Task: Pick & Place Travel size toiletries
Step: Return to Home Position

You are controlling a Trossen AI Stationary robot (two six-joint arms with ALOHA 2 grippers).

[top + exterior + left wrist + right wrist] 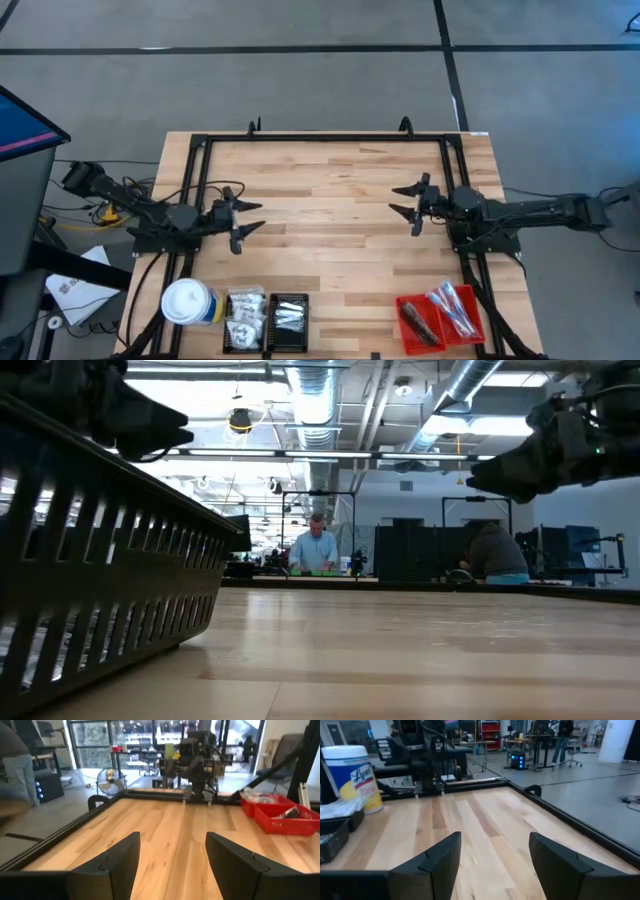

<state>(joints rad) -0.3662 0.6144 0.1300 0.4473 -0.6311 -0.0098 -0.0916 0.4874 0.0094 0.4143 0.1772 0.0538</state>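
The travel size toiletries lie in trays at the table's near edge. White packets [246,318] and silvery sachets [289,317] fill two black trays [268,345]. Dark bars [420,322] and thin sticks [452,304] fill two red trays [405,305]. My left gripper [246,221] hovers open at the table's left side, pointing level toward the right, with nothing between its fingers [172,865]. My right gripper [404,201] hovers open at the right side, pointing level toward the left and also empty [495,865]. Both are well back from the trays.
A white-topped round canister [190,302] stands left of the black trays. A black frame [325,137] runs along the table's far edge and down both sides. Bare wood lies between the two grippers. People are at work in the room beyond [316,550].
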